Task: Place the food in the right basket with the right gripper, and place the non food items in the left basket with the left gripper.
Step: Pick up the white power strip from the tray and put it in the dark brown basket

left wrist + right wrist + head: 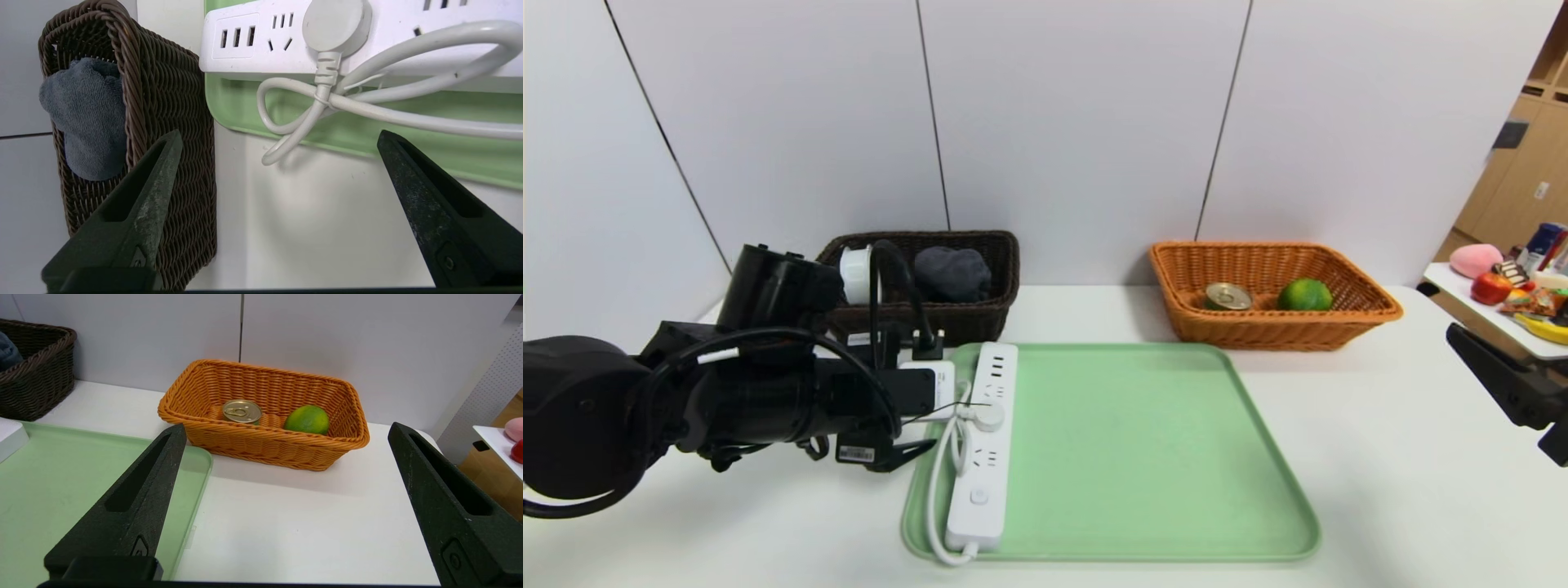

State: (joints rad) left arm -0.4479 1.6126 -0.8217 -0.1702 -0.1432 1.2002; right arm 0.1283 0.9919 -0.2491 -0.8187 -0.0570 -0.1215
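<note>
Left gripper gapes over bare table beside the tray; nothing held.
Ahead of its fingers, the power strip lies along the tray's near edge, cord looped over the rim. The dark basket with towel stands close alongside. Right gripper waits spread and empty, facing the orange basket holding tin and fruit, open table between.

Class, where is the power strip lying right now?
In the head view, the power strip lies along the green tray's left edge, beside the open left gripper.
</note>
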